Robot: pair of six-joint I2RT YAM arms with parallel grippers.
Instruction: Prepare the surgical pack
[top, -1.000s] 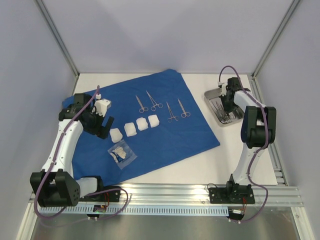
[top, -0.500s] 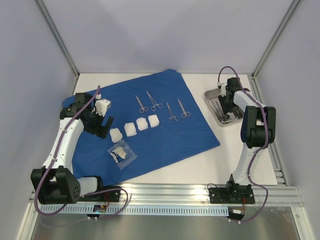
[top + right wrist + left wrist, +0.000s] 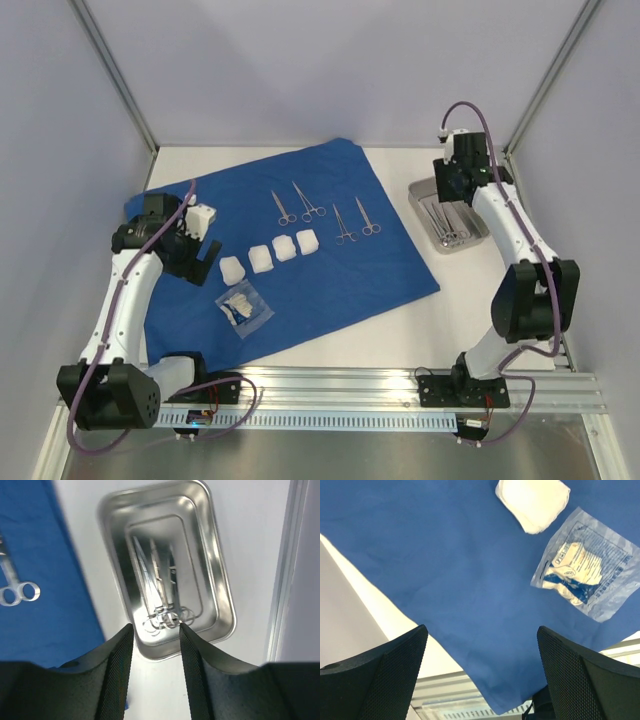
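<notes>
Four scissor-like instruments (image 3: 345,236) lie in a row on the blue drape (image 3: 340,275), spread across the left and middle of the tabletop (image 3: 400,325). More instruments (image 3: 160,587) rest side by side in the steel tray (image 3: 212,565) off the cloth's right edge. White gauze squares (image 3: 285,247) and a clear packet (image 3: 243,307) sit nearer the left arm. The right tool (image 3: 155,632) hangs above the tray with its jaws partly apart and nothing between them. The left tool (image 3: 480,630) hovers wide and empty over the drape's near left part.

The step appears to be instrument handling at the tray. The finger rings overlap at one end, so a clean pick likely calls for a straight descent with the jaws set across a single shank away from that cluster. The tips should stay off the tray's sloping wall.

Room is tight on the right. The tray sits near the frame rail, and only a narrow strip of bare tabletop separates it from the drape's edge. More open ground lies on the cloth in front of the instrument row and on the bare tabletop in front of the tray.
</notes>
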